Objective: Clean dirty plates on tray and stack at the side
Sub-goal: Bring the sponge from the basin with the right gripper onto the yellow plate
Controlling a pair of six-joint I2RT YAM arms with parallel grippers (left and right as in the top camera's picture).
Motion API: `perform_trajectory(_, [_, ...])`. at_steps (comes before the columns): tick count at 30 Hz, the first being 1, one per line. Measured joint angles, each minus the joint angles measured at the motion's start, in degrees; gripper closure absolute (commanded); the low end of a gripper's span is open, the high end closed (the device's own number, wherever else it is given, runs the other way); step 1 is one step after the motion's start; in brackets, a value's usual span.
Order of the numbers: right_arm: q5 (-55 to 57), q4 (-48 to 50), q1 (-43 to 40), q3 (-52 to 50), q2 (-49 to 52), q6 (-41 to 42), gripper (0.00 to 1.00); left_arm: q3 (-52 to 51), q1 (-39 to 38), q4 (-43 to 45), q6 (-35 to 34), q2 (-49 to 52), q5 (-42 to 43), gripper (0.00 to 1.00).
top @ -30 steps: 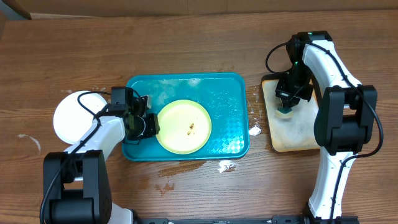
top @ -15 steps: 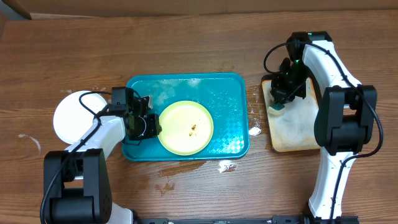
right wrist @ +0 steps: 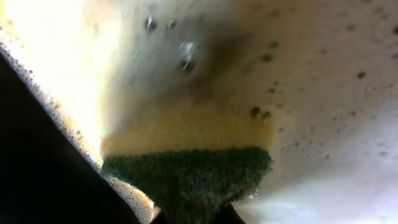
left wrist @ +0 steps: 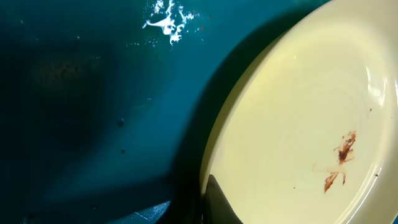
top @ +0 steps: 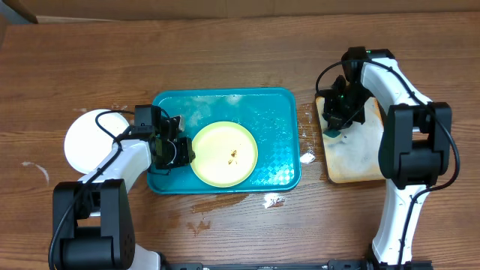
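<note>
You look to be on the scrubbing step for the yellow-green plate (top: 223, 154), which lies on the tray (top: 274, 105) with a brown smear (left wrist: 339, 162) on it. Your left gripper (top: 184, 152) sits at the plate's left rim; whether its jaws pinch it cannot be told. Your right gripper (top: 335, 129) has its jaws clamped on the sponge (right wrist: 186, 177), over the beige tray (top: 352, 161). Next, carry the sponge across to the smear. A white plate (top: 84, 142) lies on the surface, left of the tray.
</note>
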Motion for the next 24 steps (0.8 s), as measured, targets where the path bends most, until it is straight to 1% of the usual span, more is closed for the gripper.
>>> perform_trajectory(9, [4.66,-0.7,2.05,1.79,-0.98,0.31,0.96,0.0,0.0,-0.2,-0.42,0.0,0.31,0.96])
perform_trajectory(15, [9.29,-3.54,1.84,4.37,-6.95,2.8,0.96,0.0,0.0,-0.37,-0.66,0.0,0.33,0.96])
perform_trajectory(19, [13.66,-5.88,1.25,5.18,-10.03,6.71,0.96,0.0,0.0,-0.44,-0.94,0.0,0.33,0.96])
perform_trajectory(24, [21.79,-10.12,0.96,5.18,-10.25,14.99,0.96,0.0,0.0,-0.44,-1.55,0.0,0.33,0.96])
